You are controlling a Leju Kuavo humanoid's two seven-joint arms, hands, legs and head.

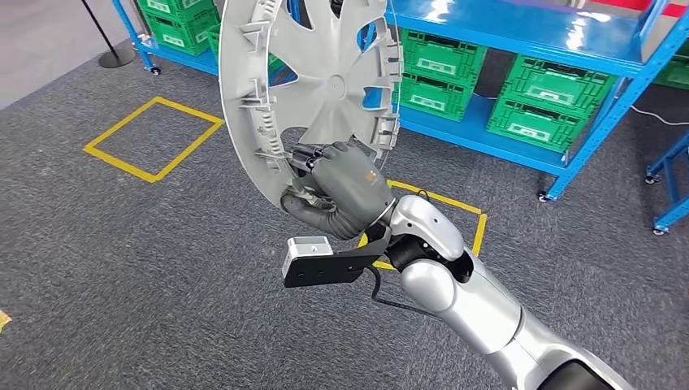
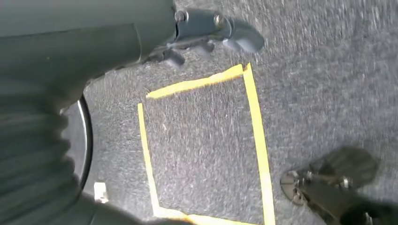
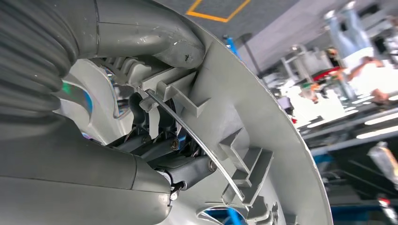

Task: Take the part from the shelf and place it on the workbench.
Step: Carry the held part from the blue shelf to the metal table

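Observation:
The part is a large grey wheel cover, held up on edge in front of the blue shelf, its ribbed back towards me. My right hand grips its lower rim, thumb on one side and fingers on the other. In the right wrist view the thumb presses the cover's rim and the dark fingers sit behind a wire ring and plastic clips. My left hand hangs over the carpet with nothing in it, fingers loosely apart.
A blue shelf with several green crates runs along the back. Yellow tape squares mark the grey carpet, one more under the left hand. A black post base stands at the far left.

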